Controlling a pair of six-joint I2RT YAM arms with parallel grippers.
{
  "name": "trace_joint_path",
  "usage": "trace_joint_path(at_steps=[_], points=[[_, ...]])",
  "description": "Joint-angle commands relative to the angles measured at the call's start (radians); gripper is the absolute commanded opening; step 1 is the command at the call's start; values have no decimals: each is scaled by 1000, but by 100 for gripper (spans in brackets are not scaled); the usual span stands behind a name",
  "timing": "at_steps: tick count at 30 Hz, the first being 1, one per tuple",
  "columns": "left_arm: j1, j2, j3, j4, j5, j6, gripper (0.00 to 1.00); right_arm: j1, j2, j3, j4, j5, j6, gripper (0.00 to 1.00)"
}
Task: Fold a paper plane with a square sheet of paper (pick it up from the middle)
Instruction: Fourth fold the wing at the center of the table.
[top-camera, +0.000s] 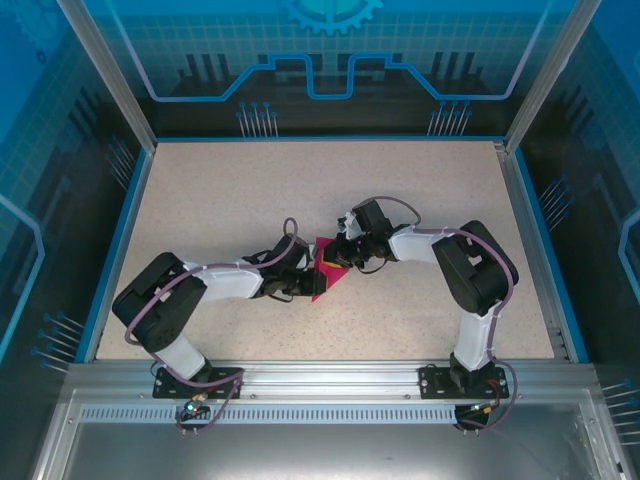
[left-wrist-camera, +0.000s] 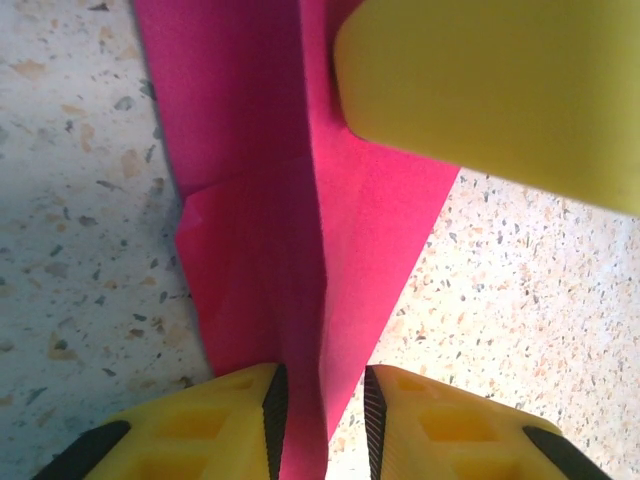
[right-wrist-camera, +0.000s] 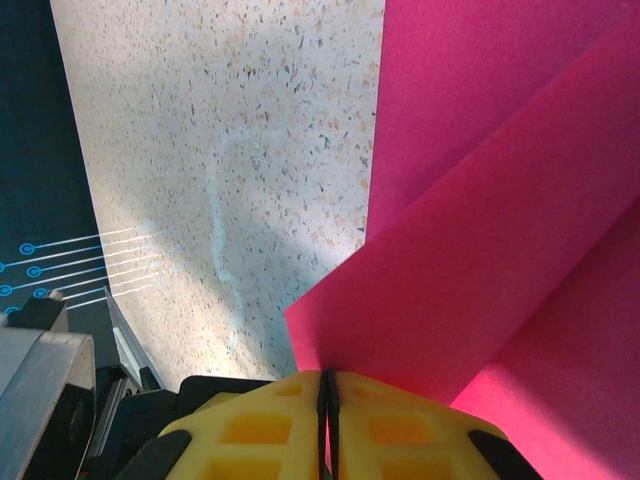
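The magenta-pink sheet of paper (top-camera: 322, 250) lies folded at the middle of the table, between the two arms. In the left wrist view the paper (left-wrist-camera: 260, 200) shows a raised centre crease and layered flaps, narrowing toward my fingers. My left gripper (left-wrist-camera: 320, 385) is open, and the crease runs between its black pads with table showing beside the right pad. My right gripper (right-wrist-camera: 327, 385) is shut on a lifted flap of the paper (right-wrist-camera: 480, 270). One yellow finger of the right gripper (left-wrist-camera: 500, 90) rests over the paper's far end. From above, the left gripper (top-camera: 305, 272) and right gripper (top-camera: 348, 255) face each other across the paper.
The speckled beige table (top-camera: 230, 200) is bounded by a blue rim (top-camera: 120, 240) and an aluminium frame. A metal rail (top-camera: 320, 378) carries both arm bases at the near edge. Open tabletop lies behind and to both sides of the paper.
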Motion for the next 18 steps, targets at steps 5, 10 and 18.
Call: trace_joint_path(at_steps=[5,10,18], points=[[-57,-19,52,-99,-148,65,26,14,-1,28,-13,-10,4,11],[-83,-31,60,-118,-221,78,26,13,-2,31,-13,-12,5,11],[-106,-23,70,-120,-231,96,18,14,-3,32,-18,-11,3,11]])
